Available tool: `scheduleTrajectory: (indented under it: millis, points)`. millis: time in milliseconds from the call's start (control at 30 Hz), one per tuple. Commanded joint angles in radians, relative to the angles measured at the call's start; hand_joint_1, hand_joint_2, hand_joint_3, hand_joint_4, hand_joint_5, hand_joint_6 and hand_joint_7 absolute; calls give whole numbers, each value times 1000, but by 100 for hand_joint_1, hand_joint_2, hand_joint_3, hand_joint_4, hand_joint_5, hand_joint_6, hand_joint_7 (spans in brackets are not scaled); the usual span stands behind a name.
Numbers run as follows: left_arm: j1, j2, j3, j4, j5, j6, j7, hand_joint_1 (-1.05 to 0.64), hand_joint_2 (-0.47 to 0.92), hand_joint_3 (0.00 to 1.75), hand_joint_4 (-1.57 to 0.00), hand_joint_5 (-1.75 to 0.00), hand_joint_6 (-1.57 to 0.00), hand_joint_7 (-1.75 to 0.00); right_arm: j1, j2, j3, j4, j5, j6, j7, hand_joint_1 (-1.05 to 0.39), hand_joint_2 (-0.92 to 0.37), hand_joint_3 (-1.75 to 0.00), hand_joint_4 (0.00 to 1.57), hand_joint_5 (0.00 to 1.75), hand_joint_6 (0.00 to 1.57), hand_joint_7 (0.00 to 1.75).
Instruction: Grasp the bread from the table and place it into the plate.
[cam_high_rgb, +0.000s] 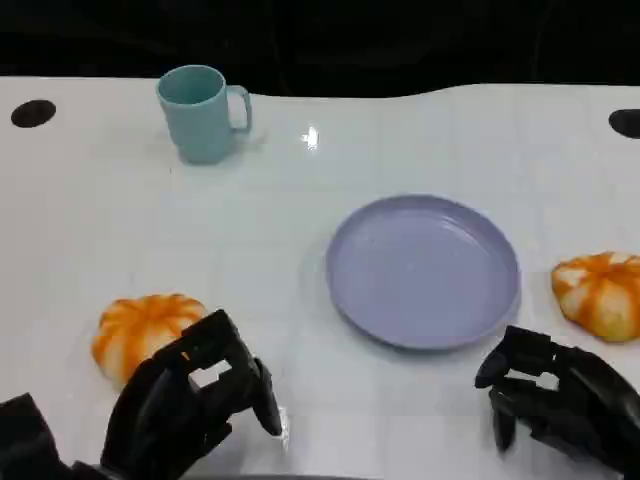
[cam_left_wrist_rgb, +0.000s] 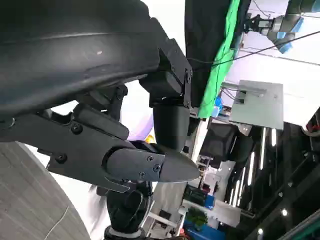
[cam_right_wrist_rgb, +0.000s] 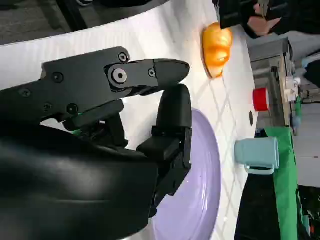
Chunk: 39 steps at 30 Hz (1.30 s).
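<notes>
Two orange-and-white bread rolls lie on the white table: one bread at the near left, the other bread at the right edge. Between them sits the empty lilac plate. My left hand hovers just in front of the left bread, fingers loosely bent and nearly closed, holding nothing. My right hand hangs near the plate's front right rim, below the right bread, also holding nothing. In the right wrist view my right hand reaches over the plate, with the left bread beyond it.
A teal mug stands at the back left of the table, and the right wrist view shows the mug past the plate. The table's near edge runs just under both hands. Black holes mark the far table corners.
</notes>
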<state>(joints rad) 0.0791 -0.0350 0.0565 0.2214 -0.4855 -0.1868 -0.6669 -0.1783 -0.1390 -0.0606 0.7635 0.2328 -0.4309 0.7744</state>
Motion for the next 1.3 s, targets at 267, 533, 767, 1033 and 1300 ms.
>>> scheduleTrajectory:
  millis: [267, 533, 767, 1033, 1300]
  points:
    - [1, 6, 8, -5, 9, 4, 6, -67, 92, 24, -75, -175, -64, -158, 15, -14, 3, 5, -17, 20, -17, -55, -92, -26, 68, 175, 67, 140]
    - [-1, 7, 10, -1, 13, -3, 0, -69, 92, 24, -75, -175, -63, -159, 17, -14, 4, -6, -15, 39, -17, -54, -92, -26, 68, 175, 68, 140]
    - [2, 11, 11, -10, 19, 2, 6, -70, 92, 27, -72, -175, -60, -156, 16, -10, 2, 0, -14, 29, -16, -54, -92, -25, 68, 175, 68, 139]
    - [-2, 50, 12, -27, 128, -102, 39, -73, 92, 33, -57, -146, -59, -102, 22, -9, 11, -12, -26, 23, -28, -54, -92, -27, 68, 175, 68, 140]
    - [-14, 155, -13, -114, 309, -139, 112, -80, 92, 40, -47, -109, -57, -53, 22, -9, 15, -8, -28, 9, -25, -52, -92, -28, 67, 175, 66, 141]
